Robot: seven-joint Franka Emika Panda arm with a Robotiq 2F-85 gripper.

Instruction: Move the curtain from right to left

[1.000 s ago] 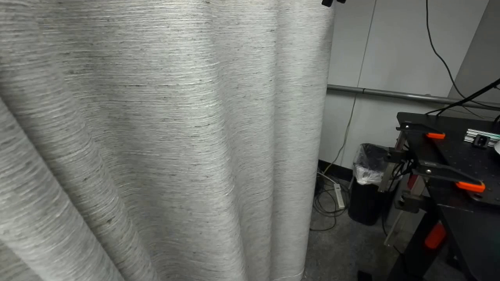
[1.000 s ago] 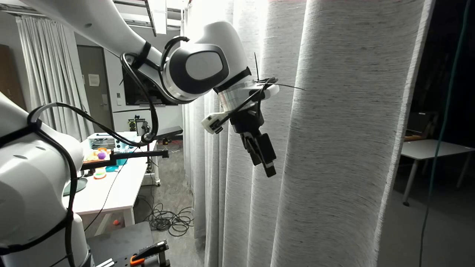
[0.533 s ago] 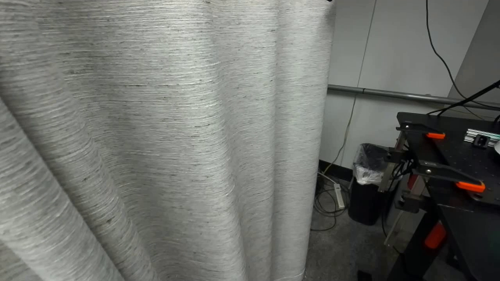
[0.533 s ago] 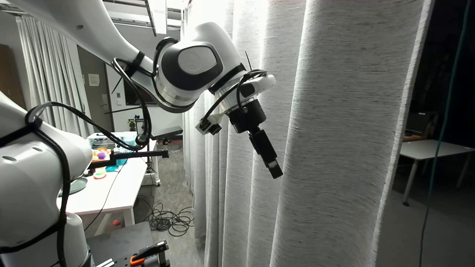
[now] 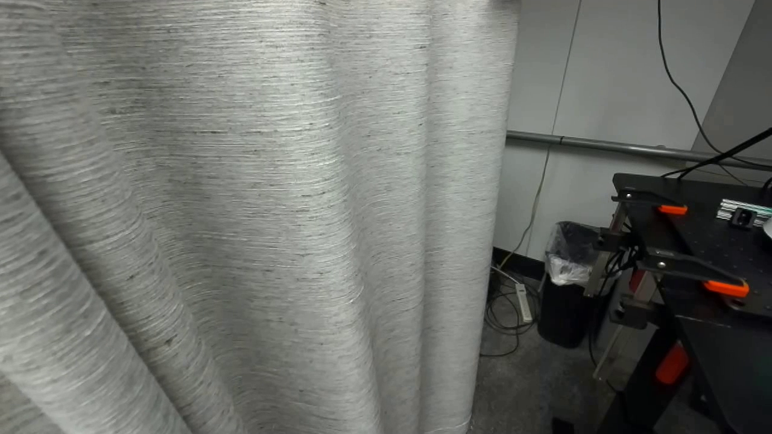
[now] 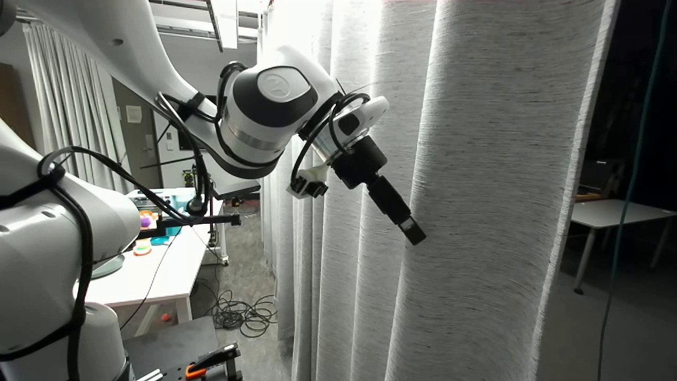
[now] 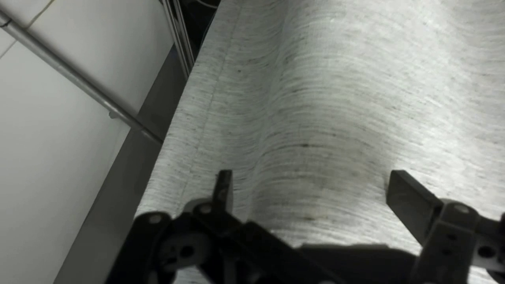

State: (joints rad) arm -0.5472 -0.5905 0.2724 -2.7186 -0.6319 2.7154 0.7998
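The curtain is a very large light grey woven drape with deep vertical folds. It fills much of both exterior views [image 5: 271,181] [image 6: 492,159] and most of the wrist view [image 7: 335,79]. Its vertical edge shows towards the right in an exterior view and on the left in the wrist view. My gripper [image 6: 413,231] points down and to the right in front of the curtain. In the wrist view my gripper [image 7: 309,177] is open, with a rounded fold between its spread fingers. No fabric is pinched. I cannot tell whether the fingertips touch the cloth.
A white wall with a grey pipe [image 5: 603,144] stands beyond the curtain edge. A black bin [image 5: 567,307] and a black table [image 5: 718,349] with orange-tipped clamps stand right of it. Coiled cables [image 6: 240,315] lie on the floor near a white table [image 6: 180,275].
My gripper has swung right and slightly up, towards the curtain's edge, and the wrist is tilted more. Its tip has left the top of an exterior view. The curtain has hardly moved.
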